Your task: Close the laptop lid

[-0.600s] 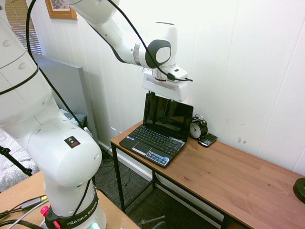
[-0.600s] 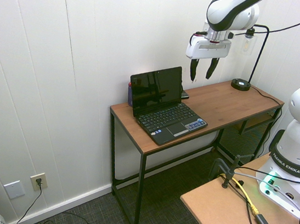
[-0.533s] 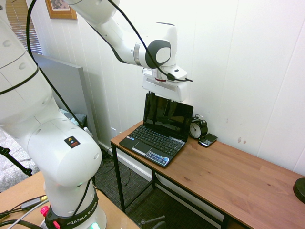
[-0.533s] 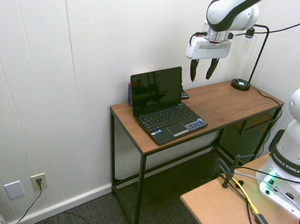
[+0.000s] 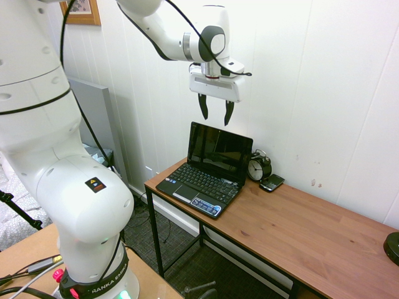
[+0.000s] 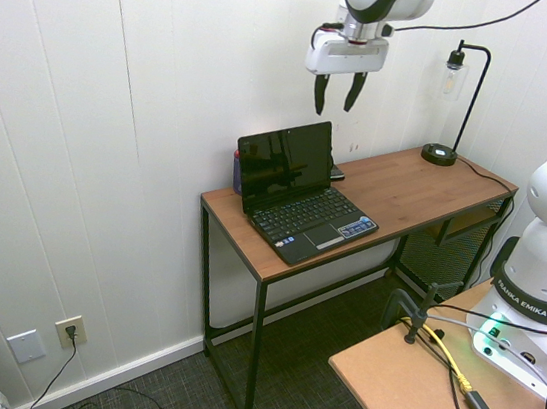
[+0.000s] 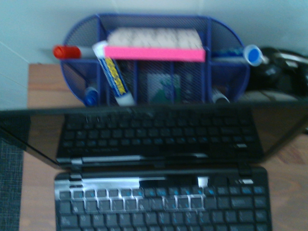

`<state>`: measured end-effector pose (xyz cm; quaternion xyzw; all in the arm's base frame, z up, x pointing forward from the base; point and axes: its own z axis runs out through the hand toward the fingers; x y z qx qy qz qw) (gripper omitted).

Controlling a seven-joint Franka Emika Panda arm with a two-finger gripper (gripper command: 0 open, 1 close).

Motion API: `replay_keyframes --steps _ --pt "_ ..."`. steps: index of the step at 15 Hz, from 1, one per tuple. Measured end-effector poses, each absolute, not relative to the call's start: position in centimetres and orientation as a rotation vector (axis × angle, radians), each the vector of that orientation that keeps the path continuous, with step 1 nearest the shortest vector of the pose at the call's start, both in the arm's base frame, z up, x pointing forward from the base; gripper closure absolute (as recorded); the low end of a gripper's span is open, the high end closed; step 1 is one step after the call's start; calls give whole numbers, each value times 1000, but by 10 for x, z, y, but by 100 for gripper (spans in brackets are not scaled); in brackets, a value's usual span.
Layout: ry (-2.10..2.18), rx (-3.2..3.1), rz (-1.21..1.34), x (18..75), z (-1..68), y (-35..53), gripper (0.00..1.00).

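The hand (image 5: 216, 116) hangs released, fingers spread, holding nothing, with the lid (image 5: 219, 147) upright directly below it on the surface (image 5: 299, 230). The lid looks thin, stiff, glossy and likely slippery; push its top edge rather than grip it

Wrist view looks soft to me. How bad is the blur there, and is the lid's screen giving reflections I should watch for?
Wrist view: soft all over, key legends unreadable, and the lid mirrors the keyboard. First exterior view: sharp, the screen dark with only faint sheen, the claw crisp above it. Second exterior view: sharp too, with pale reflections on the screen.
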<state>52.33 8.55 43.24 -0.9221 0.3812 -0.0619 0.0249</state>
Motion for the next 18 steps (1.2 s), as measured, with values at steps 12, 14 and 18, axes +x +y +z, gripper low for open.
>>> replay_keyframes --steps 12,14,18 --pt "1255 -2835 -128 641 350 137 100" --pt "1259 -2837 -115 640 345 139 100" --pt "1273 -2842 -88 641 332 138 100"
